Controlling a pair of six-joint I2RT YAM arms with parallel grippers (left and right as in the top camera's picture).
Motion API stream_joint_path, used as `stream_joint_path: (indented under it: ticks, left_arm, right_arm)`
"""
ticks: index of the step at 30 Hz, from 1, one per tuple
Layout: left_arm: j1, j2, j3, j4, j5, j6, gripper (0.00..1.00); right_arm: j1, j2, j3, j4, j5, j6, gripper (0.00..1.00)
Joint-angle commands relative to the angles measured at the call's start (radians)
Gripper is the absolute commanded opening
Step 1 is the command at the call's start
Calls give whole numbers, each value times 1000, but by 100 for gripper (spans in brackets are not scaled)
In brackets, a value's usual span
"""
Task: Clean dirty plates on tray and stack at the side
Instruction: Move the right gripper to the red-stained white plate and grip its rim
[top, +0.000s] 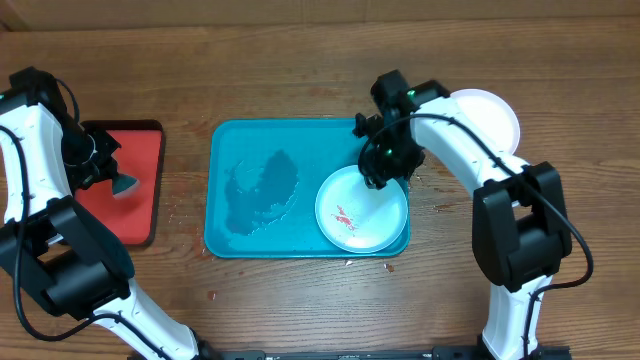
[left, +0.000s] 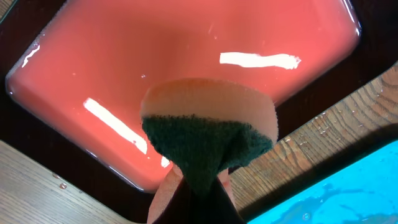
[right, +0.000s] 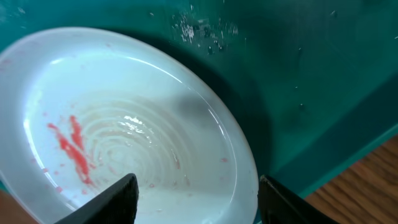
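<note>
One plate (top: 362, 208) lies in the tray's (top: 250, 150) right end.

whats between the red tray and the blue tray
Only a bare strip of the wooden table separates the small red rectangular plastic tray from the large teal-blue rectangular plastic tray; the overhead view shows it.

The wooden tabletop (top: 300, 80) before me is carrying two trays. The teal tray (top: 250, 140) is lying at its middle, and a red tray (top: 140, 150) with a dark rim is sitting near my left edge. A white plate (top: 495, 110) is resting toward the far right corner. Water droplets (top: 440, 208) are glistening on the wood just beside the teal tray's right side.
</note>
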Motion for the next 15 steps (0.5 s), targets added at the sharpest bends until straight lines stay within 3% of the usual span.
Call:
stream_joint_path:
  ticks: [1,15]
  left_arm:
    - [-5,9,21,5,11,22,4]
    - [-5,9,21,4,12,23,4]
  right_arm:
    - [9,-9,-30,24,87,-3,62]
    - [10,9,-37,42,80,-3,57]
